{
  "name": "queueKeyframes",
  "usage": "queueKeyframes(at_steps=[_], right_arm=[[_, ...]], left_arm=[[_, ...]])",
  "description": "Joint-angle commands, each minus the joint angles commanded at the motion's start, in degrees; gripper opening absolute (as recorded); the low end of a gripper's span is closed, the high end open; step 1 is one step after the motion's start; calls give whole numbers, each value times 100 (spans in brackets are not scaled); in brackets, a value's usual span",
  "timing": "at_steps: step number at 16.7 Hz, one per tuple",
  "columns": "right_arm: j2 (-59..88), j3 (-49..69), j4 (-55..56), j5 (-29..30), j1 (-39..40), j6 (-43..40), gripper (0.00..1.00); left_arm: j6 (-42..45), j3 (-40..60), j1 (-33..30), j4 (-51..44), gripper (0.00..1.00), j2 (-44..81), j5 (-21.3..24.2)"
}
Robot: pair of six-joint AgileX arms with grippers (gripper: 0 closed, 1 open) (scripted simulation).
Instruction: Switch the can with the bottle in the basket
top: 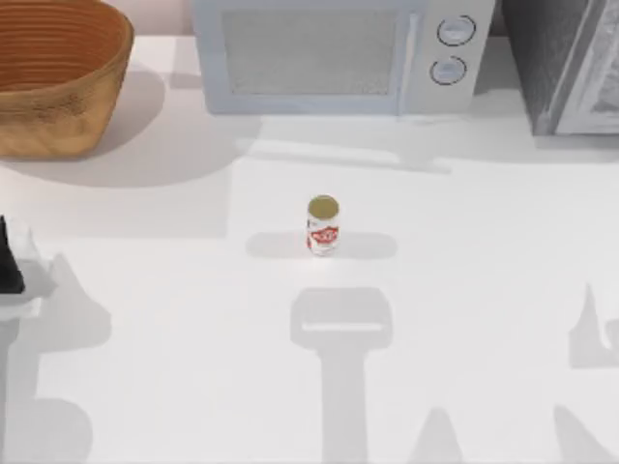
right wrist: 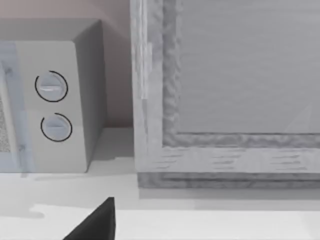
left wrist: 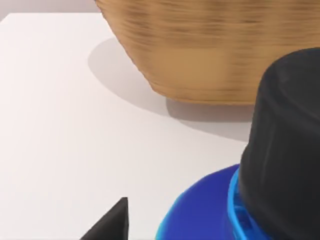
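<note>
One can [top: 323, 225] stands upright on the white table [top: 464, 290], well to the right of my left gripper [top: 12, 259] at the table's left edge. That claw grips a blue bottle [left wrist: 200, 215] with a black cap [left wrist: 282, 150] — the basket [top: 58, 77] sits just beyond it. My right gripper [right wrist: 95, 222] faces the grey-framed cabinet; its fingers — cannot tell.
</note>
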Motion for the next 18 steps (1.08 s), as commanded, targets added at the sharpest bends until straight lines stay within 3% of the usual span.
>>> queueKeyframes(at_steps=[10, 18], right_arm=[[0, 0, 0, 0, 0, 0, 100], [0, 0, 0, 0, 0, 0, 100]], left_arm=[[0, 0, 0, 0, 2, 0, 0], [0, 0, 0, 0, 0, 0, 0]])
